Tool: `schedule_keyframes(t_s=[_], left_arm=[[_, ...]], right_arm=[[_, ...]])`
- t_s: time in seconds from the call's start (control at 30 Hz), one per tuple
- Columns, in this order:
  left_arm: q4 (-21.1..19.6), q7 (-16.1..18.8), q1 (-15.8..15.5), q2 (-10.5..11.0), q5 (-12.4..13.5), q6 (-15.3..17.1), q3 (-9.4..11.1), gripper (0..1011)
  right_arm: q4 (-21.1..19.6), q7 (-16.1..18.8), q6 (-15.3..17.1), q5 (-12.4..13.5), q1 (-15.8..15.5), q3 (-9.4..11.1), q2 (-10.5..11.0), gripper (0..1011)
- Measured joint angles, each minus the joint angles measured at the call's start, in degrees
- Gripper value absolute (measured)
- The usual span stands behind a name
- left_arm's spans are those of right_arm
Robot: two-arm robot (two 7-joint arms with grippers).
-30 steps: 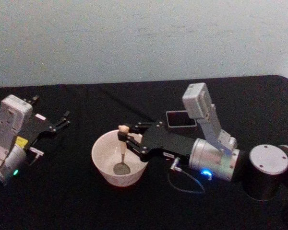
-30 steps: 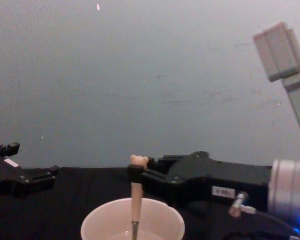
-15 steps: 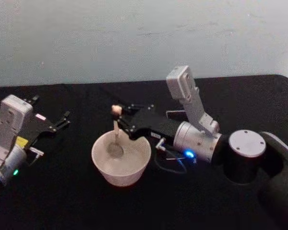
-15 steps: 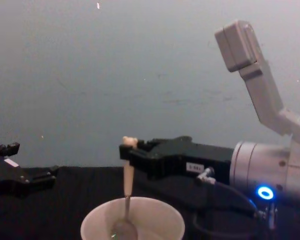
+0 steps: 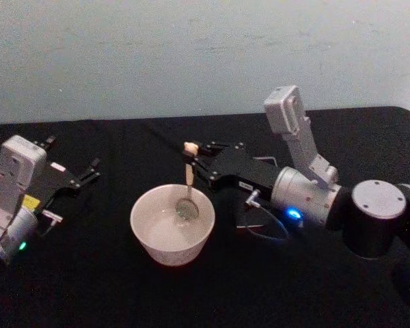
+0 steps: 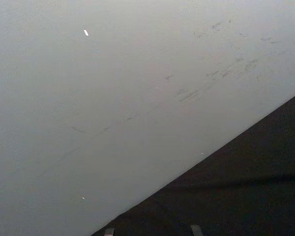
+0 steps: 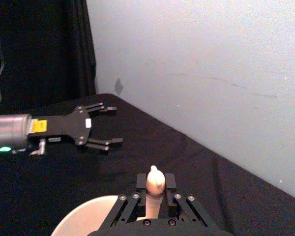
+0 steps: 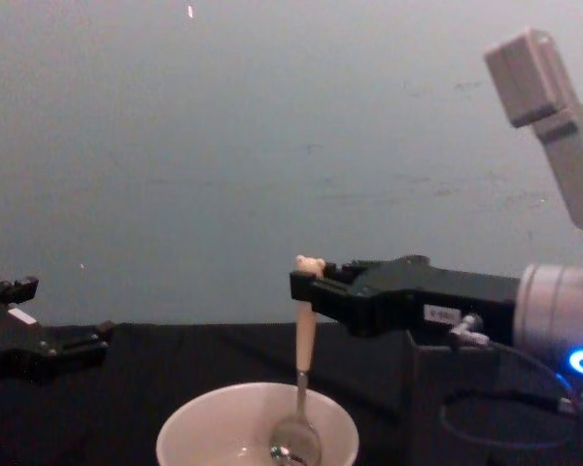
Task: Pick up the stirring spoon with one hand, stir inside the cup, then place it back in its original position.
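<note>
Stirring spoon [image 5: 188, 182] swept across cup [image 5: 169, 250] to right side (stir stroke, likely mid-circle). Right gripper [image 5: 193, 162] clenched on handle under bear head, high grip clearing rim, bowl down inside. Left gripper [image 5: 91, 171] spread, parked left.

We look at a pale grey-white wall [image 5: 191, 55], plain and matte, running the whole width behind the desk [image 5: 109, 287]. Across its paint we find faint scuffs [image 6: 236, 69] and thin scratch lines, and one small white fleck [image 6: 86, 32] high up. Black cloth covers the desk right to the foot of the wall. Out past the desk on the robot's left side a black curtain [image 7: 44, 49] hangs in folds and meets the wall at a corner. The light is soft and even.
</note>
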Motion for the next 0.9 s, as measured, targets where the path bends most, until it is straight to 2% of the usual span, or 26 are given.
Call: schedule_keyframes(t_s=[0.2, 0.37, 0.6, 0.9], left_arm=[[0.0, 0.0, 0.0, 0.0, 0.0, 0.0, 0.0, 1001], [0.0, 0.0, 0.0, 0.0, 0.0, 0.0, 0.0, 1001], [0.0, 0.0, 0.0, 0.0, 0.0, 0.0, 0.0, 1001], [0.0, 0.0, 0.0, 0.0, 0.0, 0.0, 0.0, 1001]], right_arm=[[-3.6, 1.8, 1.6, 2.1, -2.3, 0.5, 2.9, 221], [-5.8, 2.4, 2.9, 3.9, -3.5, 0.4, 4.2, 221], [-7.3, 0.9, 4.8, 6.6, -3.9, 0.6, 4.0, 221], [-8.1, -3.1, 7.3, 10.2, -3.3, 2.3, 3.0, 221]])
